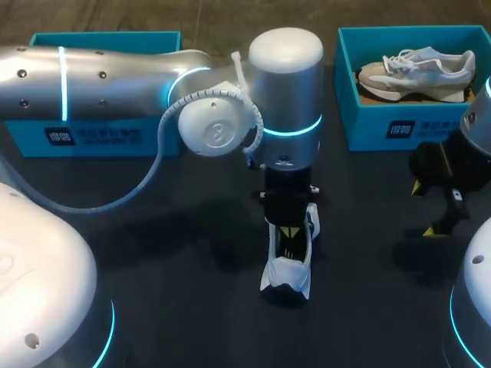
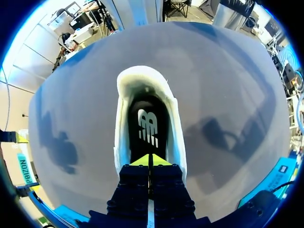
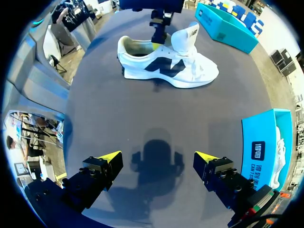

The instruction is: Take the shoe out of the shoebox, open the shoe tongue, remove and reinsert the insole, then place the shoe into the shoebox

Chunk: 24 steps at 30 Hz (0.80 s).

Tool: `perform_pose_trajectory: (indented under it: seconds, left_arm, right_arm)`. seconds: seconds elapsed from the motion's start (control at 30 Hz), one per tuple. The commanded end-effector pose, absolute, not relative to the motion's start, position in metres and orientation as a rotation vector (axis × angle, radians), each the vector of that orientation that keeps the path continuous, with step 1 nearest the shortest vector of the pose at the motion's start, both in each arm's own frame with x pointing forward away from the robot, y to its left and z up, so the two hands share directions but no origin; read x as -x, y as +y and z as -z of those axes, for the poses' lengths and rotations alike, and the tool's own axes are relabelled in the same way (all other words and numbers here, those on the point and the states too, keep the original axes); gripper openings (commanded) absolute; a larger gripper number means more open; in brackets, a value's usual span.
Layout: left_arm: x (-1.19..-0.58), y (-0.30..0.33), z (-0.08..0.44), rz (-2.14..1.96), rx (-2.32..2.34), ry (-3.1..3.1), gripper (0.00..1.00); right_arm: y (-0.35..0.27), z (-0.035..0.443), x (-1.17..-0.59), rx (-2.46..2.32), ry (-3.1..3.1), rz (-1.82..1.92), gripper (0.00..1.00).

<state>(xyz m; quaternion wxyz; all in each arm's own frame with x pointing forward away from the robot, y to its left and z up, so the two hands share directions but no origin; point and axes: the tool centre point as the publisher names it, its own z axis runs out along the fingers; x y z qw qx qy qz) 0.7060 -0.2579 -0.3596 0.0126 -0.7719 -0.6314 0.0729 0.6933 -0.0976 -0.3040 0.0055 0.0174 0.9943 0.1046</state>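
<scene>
White cloth sneaker (image 1: 290,270) with a dark letter on its side is standing on the dark table (image 1: 176,307), out of its box.
The left gripper (image 2: 150,159) is pointing straight down into the shoe's mouth, just behind the raised tongue (image 3: 185,38). Its yellow tips are pressed together over the black insole (image 2: 147,128). I cannot tell if they are pinching it. The shoe is lying longways, and I think its heel is facing the robot. The left arm is the near one. The right gripper (image 3: 158,159) is hanging spread wide over bare table, well apart from the shoe. A teal cardboard box (image 1: 100,134) is sitting at the back left. Another teal box (image 1: 368,130) at the back right is holding a grey sneaker (image 1: 418,73).
</scene>
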Motion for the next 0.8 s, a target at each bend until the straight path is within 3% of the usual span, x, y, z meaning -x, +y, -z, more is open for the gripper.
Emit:
perform_pose_trajectory:
  seconds: [0.03,0.17,0.3,0.43,0.47,0.53,0.67,0.8]
  left_arm:
    - [-0.711,-0.259,0.365,-0.230,2.387,-1.970,0.13]
    - [-0.712,-0.256,0.367,-0.235,2.375,-1.976,0.16]
    - [-0.709,-0.254,0.367,-0.232,2.377,-1.964,0.37]
    - [-0.705,-0.250,0.365,-0.222,2.386,-1.954,0.50]
    - [-0.704,-0.250,0.364,-0.220,2.388,-1.953,0.58]
    - [-0.703,-0.249,0.363,-0.216,2.391,-1.952,0.64]
    - [-0.704,-0.247,0.361,-0.214,2.391,-1.954,0.89]
    - [-0.710,-0.247,0.359,-0.240,2.383,-1.959,0.98]
  right_arm:
    - [-0.097,0.304,-0.692,-0.056,3.111,-0.322,1.00]
    - [-0.097,0.304,-0.692,-0.056,3.111,-0.322,1.00]
    - [-0.097,0.304,-0.692,-0.056,3.111,-0.322,1.00]
    - [-0.097,0.304,-0.692,-0.056,3.111,-0.322,1.00]
    - [-0.097,0.304,-0.692,-0.056,3.111,-0.322,1.00]
    - [-0.097,0.304,-0.692,-0.056,3.111,-0.322,1.00]
    - [-0.097,0.304,-0.692,-0.056,3.111,-0.322,1.00]
    - [-0.097,0.304,-0.692,-0.056,3.111,-0.322,1.00]
